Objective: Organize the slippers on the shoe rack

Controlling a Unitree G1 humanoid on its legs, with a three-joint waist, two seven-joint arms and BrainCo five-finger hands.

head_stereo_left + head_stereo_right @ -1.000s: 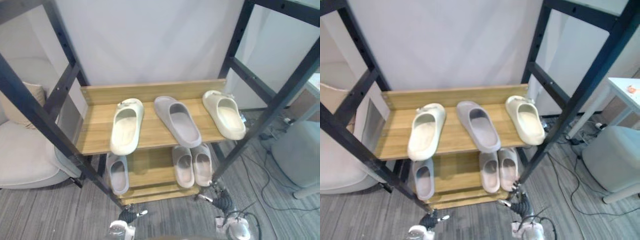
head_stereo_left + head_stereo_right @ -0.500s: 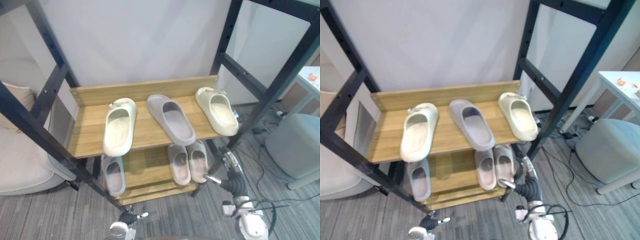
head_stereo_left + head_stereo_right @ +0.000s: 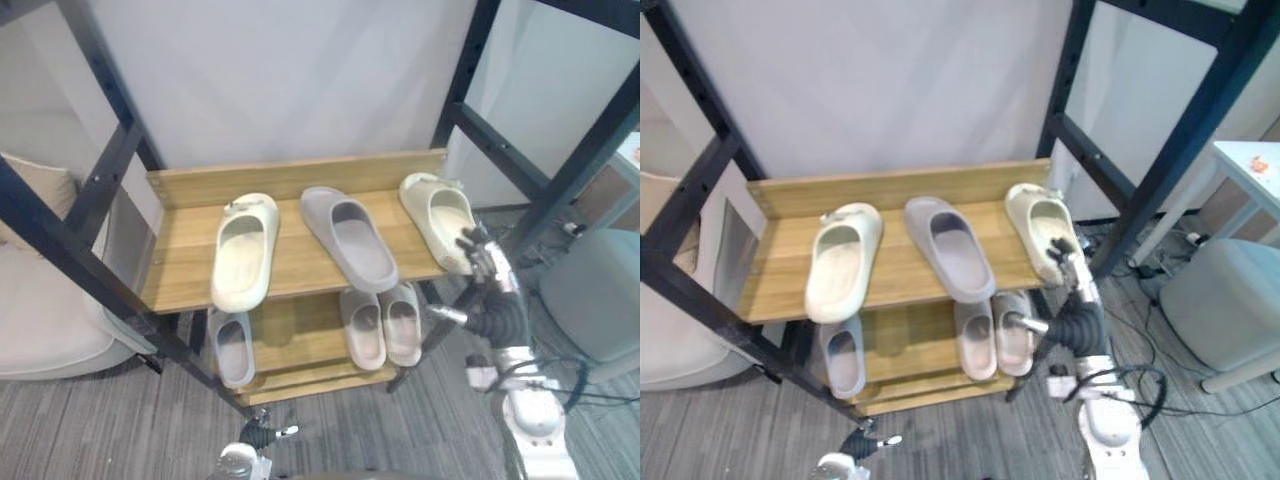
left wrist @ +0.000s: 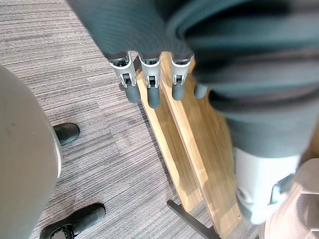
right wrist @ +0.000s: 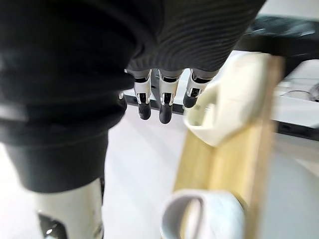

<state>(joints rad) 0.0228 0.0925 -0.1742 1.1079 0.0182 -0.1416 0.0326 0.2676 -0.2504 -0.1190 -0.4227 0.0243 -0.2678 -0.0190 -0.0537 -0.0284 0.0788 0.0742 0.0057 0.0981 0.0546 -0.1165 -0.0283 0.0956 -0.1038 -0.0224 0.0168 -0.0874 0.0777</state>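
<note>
Top shelf of the shoe rack, three pieces: left cream slipper, grey slipper at centre, right cream slipper. The grey one lies between the two cream ones and parts them. On the lower shelf we list a lone grey slipper and a pale pair side by side.

Handling, in our judgement: moulded foam, light, springy, grippy rather than slick, nothing fragile. It is best taken across the toe strap, or with the side wall pinched, thumb inside the foot bed.

Right hand: raised at the shelf's front right corner, fingertips just beside the right cream slipper's near end. We cannot tell if they touch. Fingers straight, holding nothing.

Left hand: low by the rack's foot, fingers straight, empty
</note>
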